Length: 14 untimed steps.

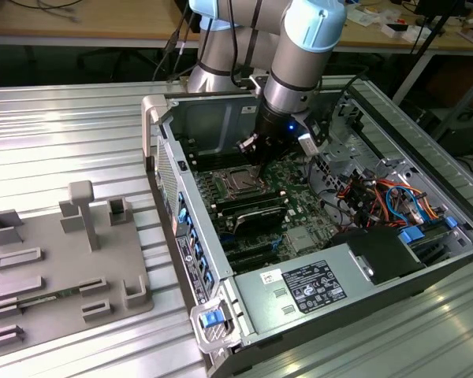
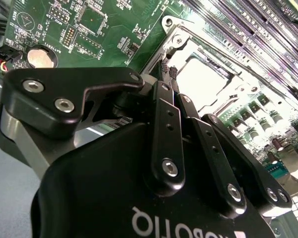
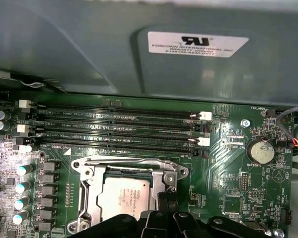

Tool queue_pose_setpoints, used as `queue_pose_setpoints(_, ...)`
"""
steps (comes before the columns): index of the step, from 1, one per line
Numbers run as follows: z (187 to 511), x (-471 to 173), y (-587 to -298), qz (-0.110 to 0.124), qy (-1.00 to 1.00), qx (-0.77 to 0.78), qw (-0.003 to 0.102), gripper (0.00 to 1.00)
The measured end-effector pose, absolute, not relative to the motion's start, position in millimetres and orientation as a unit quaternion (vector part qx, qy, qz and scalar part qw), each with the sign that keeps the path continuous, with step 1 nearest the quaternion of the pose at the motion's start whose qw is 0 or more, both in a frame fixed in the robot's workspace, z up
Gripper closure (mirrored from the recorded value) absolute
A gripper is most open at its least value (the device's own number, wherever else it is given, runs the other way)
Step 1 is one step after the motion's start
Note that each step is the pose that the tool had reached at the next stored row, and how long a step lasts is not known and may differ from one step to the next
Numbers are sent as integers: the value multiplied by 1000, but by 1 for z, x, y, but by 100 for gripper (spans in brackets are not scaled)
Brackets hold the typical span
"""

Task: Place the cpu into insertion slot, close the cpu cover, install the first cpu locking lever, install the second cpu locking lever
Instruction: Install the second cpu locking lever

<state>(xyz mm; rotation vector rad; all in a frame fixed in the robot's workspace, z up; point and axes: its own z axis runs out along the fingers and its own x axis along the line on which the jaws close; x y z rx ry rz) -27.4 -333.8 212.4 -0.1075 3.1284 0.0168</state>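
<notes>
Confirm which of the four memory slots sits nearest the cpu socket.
The memory slot running right alongside the cpu cover; the other three lie beyond it, toward the grey case wall.

cpu: dull metal | cpu cover: shiny metal (bright glare)

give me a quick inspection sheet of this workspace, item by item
surface: ribbed metal table carrying an open computer case and a grey fixture tray.
job's things: cpu sits in the socket; cpu cover lies closed over it, in both wrist views.
clutter: small parts on the wooden bench behind.
gripper: gripper with fingers together, tips at the socket's edge, holding nothing visible.
cables: orange and blue wire bundle inside the case, toward the exterior view's right; black cables along the arm.
surroundings: memory slots beside the socket, coin battery, power supply.
</notes>
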Motion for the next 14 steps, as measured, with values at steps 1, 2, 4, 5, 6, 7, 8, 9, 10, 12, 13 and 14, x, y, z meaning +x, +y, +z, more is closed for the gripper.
queue_pose_setpoints(1, 213, -27, -334, 5, 999, -34, 6, 89)
queue_pose_setpoints(2, 213, -27, -334, 5, 999, -34, 6, 89)
queue_pose_setpoints(4, 214, -26, -334, 5, 999, -34, 6, 89)
queue_pose_setpoints(5, 215, -26, -334, 5, 999, -34, 6, 89)
queue_pose_setpoints(6, 216, -26, -334, 5, 999, -34, 6, 89)
queue_pose_setpoints(7, 216, -26, -336, 5, 999, -34, 6, 89)
queue_pose_setpoints(8, 216, -26, -338, 5, 999, -34, 6, 89)
queue_pose_setpoints(9, 216, -26, -340, 5, 999, -34, 6, 89)
queue_pose_setpoints(10, 216, -26, -342, 5, 999, -34, 6, 89)
queue_pose_setpoints(12, 216, -26, -347, 5, 999, -34, 6, 89)
queue_pose_setpoints(13, 216, -26, -349, 5, 999, -34, 6, 89)
queue_pose_setpoints(14, 216, -26, -352, 5, 999, -34, 6, 89)
